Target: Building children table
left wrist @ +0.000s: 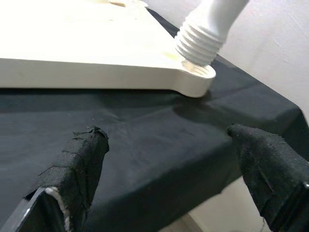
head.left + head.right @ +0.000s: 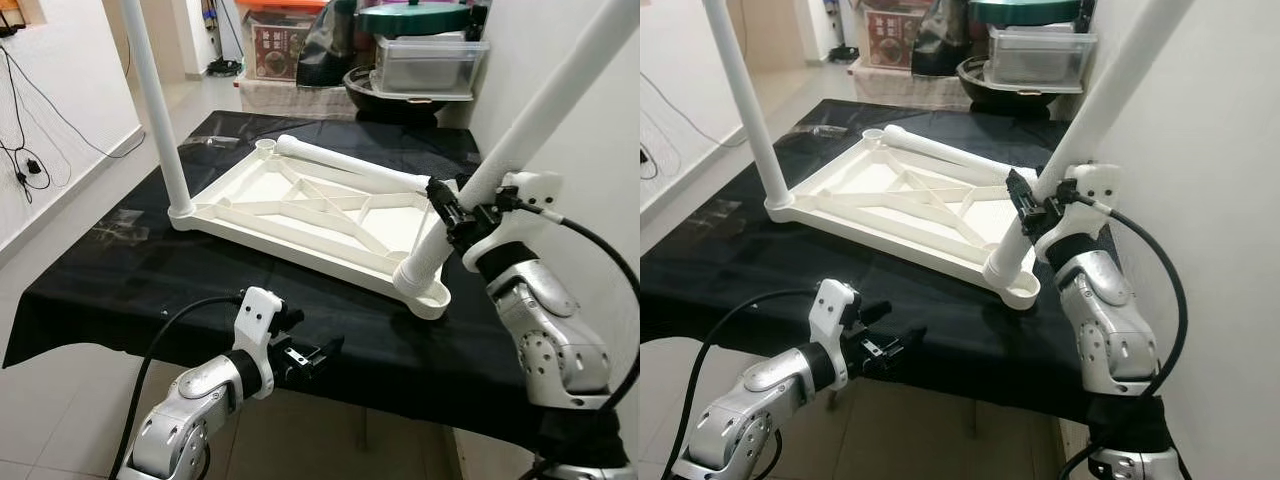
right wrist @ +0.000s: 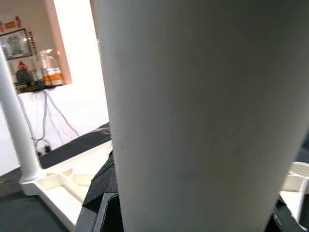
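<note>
Left eye view, right gripper [image 2: 447, 215] clamped on table leg [image 2: 520, 120], left gripper [image 2: 318, 357] fingers apart.

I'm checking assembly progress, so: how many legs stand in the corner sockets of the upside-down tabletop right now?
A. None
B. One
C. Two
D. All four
B: one leg stands upright in the left corner of the tabletop, the right gripper holds a second leg tilted just over the near right socket, and a third leg lies flat on the tabletop.

Light: bright, even indoor daylight
Glare: white tabletop [image 1: 72, 43] washed out in left wrist view
Shadows: soft, under the tabletop on black cloth [image 2: 120, 290]
Focus: table leg [image 3: 203, 116] blurred at close range
</note>
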Available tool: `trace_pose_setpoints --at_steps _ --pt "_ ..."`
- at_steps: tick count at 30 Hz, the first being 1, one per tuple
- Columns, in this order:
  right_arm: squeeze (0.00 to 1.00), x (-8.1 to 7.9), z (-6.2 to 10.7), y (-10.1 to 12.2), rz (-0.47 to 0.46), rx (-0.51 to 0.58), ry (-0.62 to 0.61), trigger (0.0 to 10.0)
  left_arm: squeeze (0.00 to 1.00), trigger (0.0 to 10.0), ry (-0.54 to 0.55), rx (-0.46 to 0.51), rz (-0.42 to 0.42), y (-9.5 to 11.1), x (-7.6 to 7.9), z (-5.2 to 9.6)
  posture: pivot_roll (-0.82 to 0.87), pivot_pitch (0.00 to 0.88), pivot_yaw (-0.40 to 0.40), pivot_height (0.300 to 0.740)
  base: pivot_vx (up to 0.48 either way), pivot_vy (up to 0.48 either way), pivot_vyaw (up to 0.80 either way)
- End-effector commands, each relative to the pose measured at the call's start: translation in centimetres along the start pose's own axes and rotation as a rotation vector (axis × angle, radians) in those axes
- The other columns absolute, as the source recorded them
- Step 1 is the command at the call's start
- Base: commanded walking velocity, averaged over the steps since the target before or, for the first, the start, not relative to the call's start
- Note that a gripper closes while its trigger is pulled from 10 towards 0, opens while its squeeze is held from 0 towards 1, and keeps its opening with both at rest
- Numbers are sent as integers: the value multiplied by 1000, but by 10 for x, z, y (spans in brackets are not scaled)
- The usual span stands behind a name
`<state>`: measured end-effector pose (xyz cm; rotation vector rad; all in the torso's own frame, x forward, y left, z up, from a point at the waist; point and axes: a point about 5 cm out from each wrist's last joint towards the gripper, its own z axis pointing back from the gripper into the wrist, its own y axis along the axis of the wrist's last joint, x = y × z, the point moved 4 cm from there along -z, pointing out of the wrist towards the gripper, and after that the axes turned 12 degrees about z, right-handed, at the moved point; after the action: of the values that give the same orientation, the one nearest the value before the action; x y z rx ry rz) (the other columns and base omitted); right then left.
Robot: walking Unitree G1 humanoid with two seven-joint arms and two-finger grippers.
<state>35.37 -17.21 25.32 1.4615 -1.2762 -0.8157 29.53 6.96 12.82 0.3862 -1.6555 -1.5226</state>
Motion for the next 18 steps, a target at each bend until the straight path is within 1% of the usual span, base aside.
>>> trace_pose_setpoints --at_steps 1,7,11,15,16,18 --pt "0 -1 1 2 10 18 -4 10000 0 10000 17 9 -17 3 -4 0 172 0 -26 740 382 0 0" --pt "0 -4 -4 0 -2 52 -26 10000 0 10000 57 22 -27 1 -7 -2 171 0 -28 740 389 0 0" --pt "0 -5 -5 1 0 66 -39 10000 0 10000 69 22 -23 0 -7 -2 171 0 -28 740 376 -262 0" --pt "0 -6 -5 3 3 71 -33 10000 0 10000 102 21 -4 -1 -10 -1 176 0 -30 740 0 0 0" --pt "0 -6 -6 4 -6 77 -32 10000 0 10000 84 22 -17 0 -8 -2 176 0 -30 740 0 0 0" --pt "0 -5 -6 4 -2 81 -32 10000 0 10000 84 23 -24 1 -7 -3 176 0 -30 740 0 0 0"
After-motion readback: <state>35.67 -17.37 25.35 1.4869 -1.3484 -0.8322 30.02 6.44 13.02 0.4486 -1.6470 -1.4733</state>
